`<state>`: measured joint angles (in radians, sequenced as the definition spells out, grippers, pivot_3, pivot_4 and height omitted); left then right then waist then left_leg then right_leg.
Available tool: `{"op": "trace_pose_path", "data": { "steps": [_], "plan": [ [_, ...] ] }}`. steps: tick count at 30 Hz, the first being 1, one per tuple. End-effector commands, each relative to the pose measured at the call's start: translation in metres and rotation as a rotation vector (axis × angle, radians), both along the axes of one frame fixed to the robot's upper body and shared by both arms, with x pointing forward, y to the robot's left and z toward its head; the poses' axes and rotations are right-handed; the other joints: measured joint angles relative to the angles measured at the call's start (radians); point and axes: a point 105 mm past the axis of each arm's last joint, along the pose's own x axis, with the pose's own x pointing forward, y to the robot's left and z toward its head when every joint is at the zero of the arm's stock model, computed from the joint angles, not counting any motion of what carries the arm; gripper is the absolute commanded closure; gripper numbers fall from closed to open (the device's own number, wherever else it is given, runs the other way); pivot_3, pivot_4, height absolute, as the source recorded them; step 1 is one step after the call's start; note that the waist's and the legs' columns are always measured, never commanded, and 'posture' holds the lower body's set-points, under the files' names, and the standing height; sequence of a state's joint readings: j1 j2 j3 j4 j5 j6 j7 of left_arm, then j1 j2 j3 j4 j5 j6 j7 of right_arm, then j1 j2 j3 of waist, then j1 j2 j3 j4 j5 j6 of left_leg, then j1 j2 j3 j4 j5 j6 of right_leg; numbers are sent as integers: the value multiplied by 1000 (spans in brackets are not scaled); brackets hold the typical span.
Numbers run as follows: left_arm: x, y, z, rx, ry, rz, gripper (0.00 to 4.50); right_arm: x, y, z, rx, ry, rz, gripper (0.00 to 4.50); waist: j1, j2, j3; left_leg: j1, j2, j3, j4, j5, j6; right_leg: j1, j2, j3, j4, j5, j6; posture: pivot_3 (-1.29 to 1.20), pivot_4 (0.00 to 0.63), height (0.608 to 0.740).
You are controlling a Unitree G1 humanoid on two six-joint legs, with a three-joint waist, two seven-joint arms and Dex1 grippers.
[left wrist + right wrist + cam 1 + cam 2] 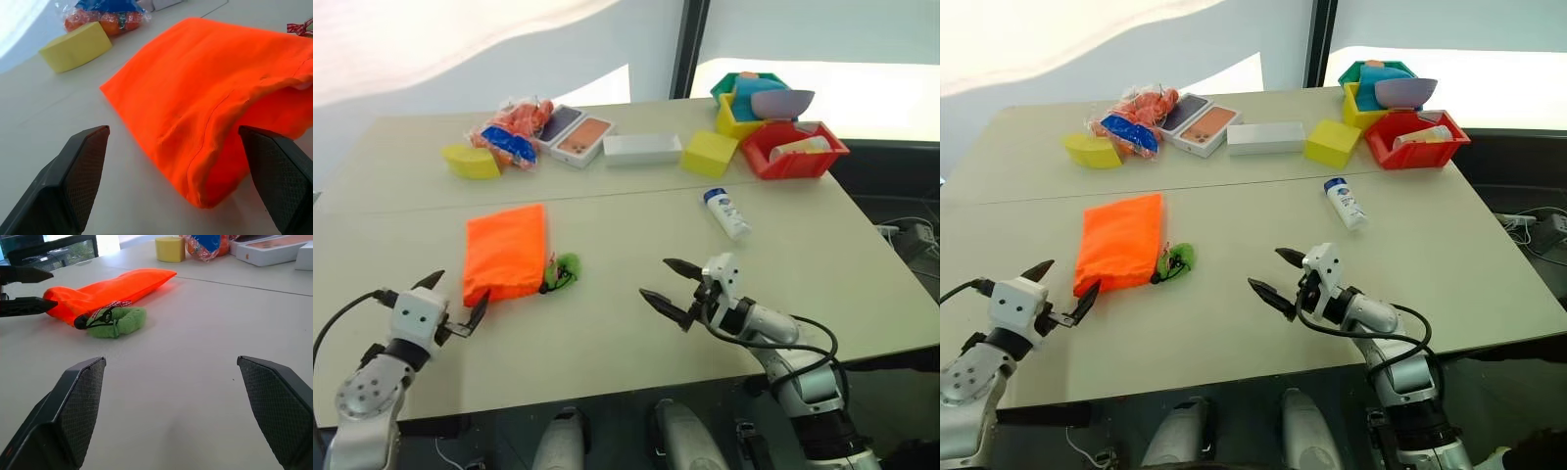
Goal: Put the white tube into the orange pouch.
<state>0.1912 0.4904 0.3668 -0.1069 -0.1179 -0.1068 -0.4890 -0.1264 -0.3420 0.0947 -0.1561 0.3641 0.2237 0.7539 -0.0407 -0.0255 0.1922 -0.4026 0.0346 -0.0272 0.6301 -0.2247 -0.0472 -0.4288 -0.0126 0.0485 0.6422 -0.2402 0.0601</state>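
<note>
The orange pouch (505, 251) lies flat on the near left of the table, its black cord and green toggle (564, 267) at its near right corner. The white tube (725, 212) with a blue cap lies on its side right of centre, further back. My left gripper (452, 302) stands open just before the pouch's near edge, which lies between its fingertips in the left wrist view, pouch (215, 112). My right gripper (671, 287) is open over bare table near the middle front, well short of the tube, pointing toward the pouch (105, 291). Neither holds anything.
Along the back of the table stand a yellow wedge (472, 160), snack packets (514, 132), two phone boxes (573, 134), a white box (642, 149), a yellow block (709, 153) and a red bin (795, 150) with stacked containers behind it. The table's right edge is near the bin.
</note>
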Motion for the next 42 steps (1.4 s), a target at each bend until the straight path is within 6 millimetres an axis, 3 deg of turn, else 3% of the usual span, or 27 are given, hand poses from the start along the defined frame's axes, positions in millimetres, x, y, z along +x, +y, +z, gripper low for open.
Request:
{"op": "trace_pose_path", "data": {
  "steps": [1, 3, 10, 15, 22, 29, 37, 40, 42],
  "plan": [
    [7, 2, 10, 55, -57, 9, 247, -2, 6, 17, 15, -66, 18, 12, 0, 0, 0, 0, 0, 0, 0, 0, 0, 0, 0, 0, 1, 0, 0, 0, 150, 740],
    [8, 4, 11, 60, -70, 18, 856, -3, 6, 17, 15, -69, 15, 0, -1, 0, 0, 1, 0, 0, 0, 0, 0, 0, 0, 0, 2, 0, 0, 0, 150, 740],
    [4, 11, 6, 50, -67, 11, 4457, 0, -3, 21, -1, -87, -24, 0, -1, 0, 0, 2, 0, 0, 0, 0, 0, 0, 0, 0, 4, 0, 1, 0, 150, 740],
    [3, 5, 5, -25, -65, -36, 4457, 24, -31, 31, -39, -133, -178, 0, -1, 0, 0, 2, 0, 0, 0, 0, 0, 0, 0, 0, 4, -1, 1, 0, 150, 740],
    [4, -6, 6, -93, -59, -84, 4457, 85, -104, 45, -152, -193, -616, 0, -1, 0, 0, 3, 0, 1, 0, 0, 0, 0, 0, 0, 4, 1, -1, 0, 150, 740],
    [7, -12, 4, -111, -50, -105, 4457, 118, -130, 22, -177, -62, -769, 0, -4, 0, 0, 3, 0, 1, -1, 0, 0, 0, 1, 1, 5, 1, -1, 0, 150, 740],
    [6, -17, 4, -123, -47, -111, 4457, 128, -129, 17, -96, -14, -768, 0, -4, 0, 0, 4, 0, 1, -1, 0, 0, 0, 1, 2, 6, 1, -1, 0, 150, 740],
    [5, -17, 6, -122, -48, -109, 4500, 128, -126, 18, -81, -19, -752, 857, -3, 0, 0, 4, 0, 1, -1, 0, 0, 0, 1, 2, 6, 1, -1, 0, 150, 740],
    [5, -18, 7, -123, -48, -108, 4500, 128, -124, 19, -77, -25, -750, 1907, -4, 0, 0, 4, 0, 1, -1, 0, 0, 0, 1, 2, 6, 1, -1, 0, 150, 740]
  ]
}}
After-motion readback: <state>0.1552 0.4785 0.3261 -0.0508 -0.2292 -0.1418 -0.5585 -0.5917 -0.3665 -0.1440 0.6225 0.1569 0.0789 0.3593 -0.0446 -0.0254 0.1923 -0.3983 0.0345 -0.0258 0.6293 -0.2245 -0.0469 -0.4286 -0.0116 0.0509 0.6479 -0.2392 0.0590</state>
